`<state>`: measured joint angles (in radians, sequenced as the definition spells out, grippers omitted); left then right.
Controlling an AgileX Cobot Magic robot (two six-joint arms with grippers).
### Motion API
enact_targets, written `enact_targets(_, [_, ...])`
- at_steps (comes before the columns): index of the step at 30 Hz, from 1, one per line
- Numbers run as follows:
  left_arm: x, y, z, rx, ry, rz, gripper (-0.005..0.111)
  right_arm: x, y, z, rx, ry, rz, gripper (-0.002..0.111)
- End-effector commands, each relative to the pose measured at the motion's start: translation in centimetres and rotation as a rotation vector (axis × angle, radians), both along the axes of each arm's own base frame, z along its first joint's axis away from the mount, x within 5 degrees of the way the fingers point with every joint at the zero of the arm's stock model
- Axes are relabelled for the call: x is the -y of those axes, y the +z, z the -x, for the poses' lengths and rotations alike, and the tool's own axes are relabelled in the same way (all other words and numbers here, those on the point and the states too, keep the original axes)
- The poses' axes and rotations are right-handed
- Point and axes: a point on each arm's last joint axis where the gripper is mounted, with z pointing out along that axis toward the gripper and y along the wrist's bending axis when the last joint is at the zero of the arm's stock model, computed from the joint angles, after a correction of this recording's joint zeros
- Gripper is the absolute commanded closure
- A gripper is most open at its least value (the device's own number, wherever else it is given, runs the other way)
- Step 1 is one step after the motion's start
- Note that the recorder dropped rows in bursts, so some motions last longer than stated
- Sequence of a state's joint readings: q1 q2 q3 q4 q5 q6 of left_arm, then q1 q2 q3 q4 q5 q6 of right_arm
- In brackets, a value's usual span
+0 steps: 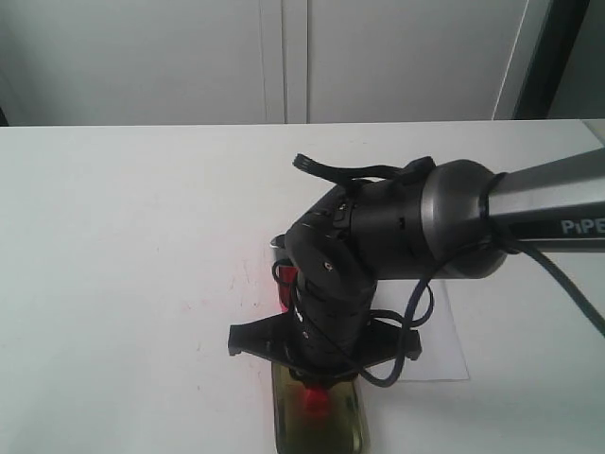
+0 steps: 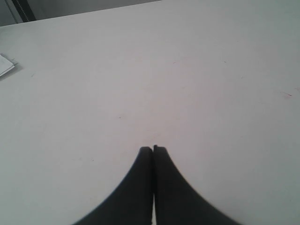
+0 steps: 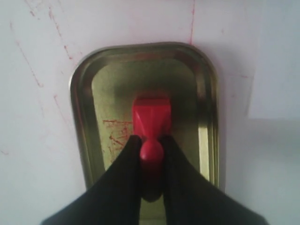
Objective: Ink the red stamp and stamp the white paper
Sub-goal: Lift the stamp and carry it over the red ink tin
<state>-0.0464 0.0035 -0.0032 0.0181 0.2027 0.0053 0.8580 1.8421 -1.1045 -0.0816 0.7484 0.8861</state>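
Now observe the right gripper (image 3: 150, 139) clamped on the narrow handle of the red stamp (image 3: 151, 115), pinched from both sides. Locate the stamp standing base-down inside the shallow gold tin (image 3: 80, 117). Find the white paper (image 3: 276, 61) just beside that tin. Note the left gripper (image 2: 153, 149) pressed fully together above bare tabletop (image 2: 211, 93).

Right arm's silver-grey tube (image 1: 553, 194) along the right edge of the exterior view, lettered "PiPE" in white. Next to it a grey collar (image 1: 454, 213), rounded matt-black joint housings (image 1: 326, 274) at centre, thin black cables (image 1: 317, 167) looped about them, and a flat black crossbar (image 1: 255, 339) lower down. Left gripper (image 2: 153, 148) and right gripper (image 3: 151, 140) alike, with two smooth black fingers (image 2: 129, 197), broad at the bottom edge, curving narrow to blunt tips.
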Motion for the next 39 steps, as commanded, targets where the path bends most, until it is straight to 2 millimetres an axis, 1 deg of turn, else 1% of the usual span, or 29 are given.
enact_targets(1, [0.0,-0.1,0.0,0.0,0.003,-0.001,0.107,0.4,1.7,0.3,0.027,0.06,0.0,0.108])
enact_targets(7, [0.0,-0.1,0.0,0.0,0.003,-0.001,0.107,0.9,4.2,0.4,0.112,0.131,-0.02,0.108])
enact_targets(12, [0.0,-0.1,0.0,0.0,0.003,-0.001,0.107,1.5,6.0,-0.2,0.23,0.182,-0.01,0.108])
enact_targets(15, [0.0,-0.1,0.0,0.0,0.003,-0.001,0.107,2.1,6.7,-1.2,0.258,0.166,-0.004,0.108])
enact_targets(22, [0.0,-0.1,0.0,0.0,0.003,-0.001,0.107,2.7,8.5,-3.5,0.335,0.138,-0.052,0.108])
enact_targets(26, [0.0,-0.1,0.0,0.0,0.003,-0.001,0.107,3.1,9.4,-4.5,0.365,0.14,-0.062,0.108])
enact_targets(31, [0.0,-0.1,0.0,0.0,0.003,-0.001,0.107,3.1,10.1,-5.4,0.384,0.152,-0.056,0.108])
enact_targets(36, [0.0,-0.1,0.0,0.0,0.003,-0.001,0.107,2.0,9.7,-6.7,0.36,0.186,-0.02,0.108])
enact_targets(39, [0.0,-0.1,0.0,0.0,0.003,-0.001,0.107,1.1,9.1,-7.8,0.352,0.181,-0.016,0.108])
